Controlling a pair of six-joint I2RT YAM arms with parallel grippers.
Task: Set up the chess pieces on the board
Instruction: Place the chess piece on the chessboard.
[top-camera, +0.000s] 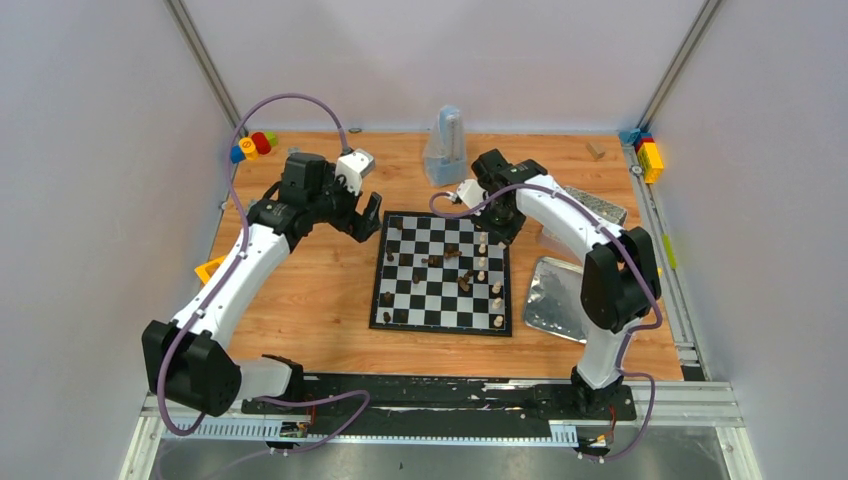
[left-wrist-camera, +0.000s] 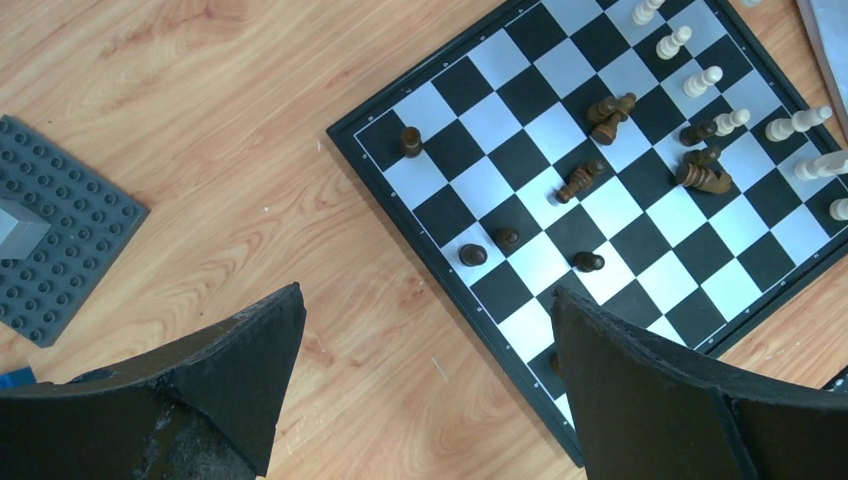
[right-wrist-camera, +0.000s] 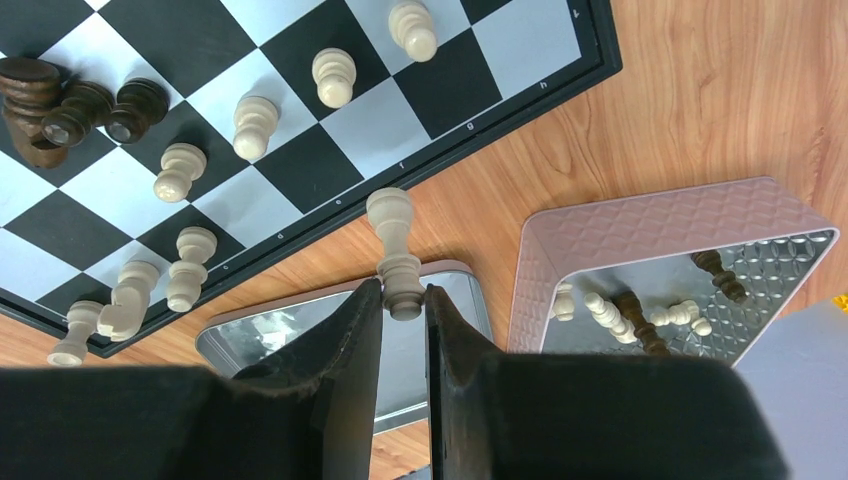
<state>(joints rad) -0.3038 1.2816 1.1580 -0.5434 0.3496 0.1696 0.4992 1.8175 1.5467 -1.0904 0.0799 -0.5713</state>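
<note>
The black-and-white board (top-camera: 442, 273) lies mid-table with dark pieces (top-camera: 437, 260) scattered and toppled in its middle and cream pieces (top-camera: 496, 290) along its right column. My right gripper (right-wrist-camera: 403, 292) is shut on a cream piece (right-wrist-camera: 395, 250), held above the board's far right edge and a silver tray. My left gripper (left-wrist-camera: 425, 340) is open and empty above bare wood just off the board's far left corner (left-wrist-camera: 345, 125). Dark pieces (left-wrist-camera: 487, 245) stand near that edge.
A silver tray (right-wrist-camera: 640, 225) right of the board holds several more cream and dark pieces. A flat silver tray (top-camera: 555, 295) lies beside the board. A grey studded baseplate (left-wrist-camera: 55, 230) is at the far left. Toy blocks (top-camera: 252, 145) and a clear container (top-camera: 446, 148) sit at the back.
</note>
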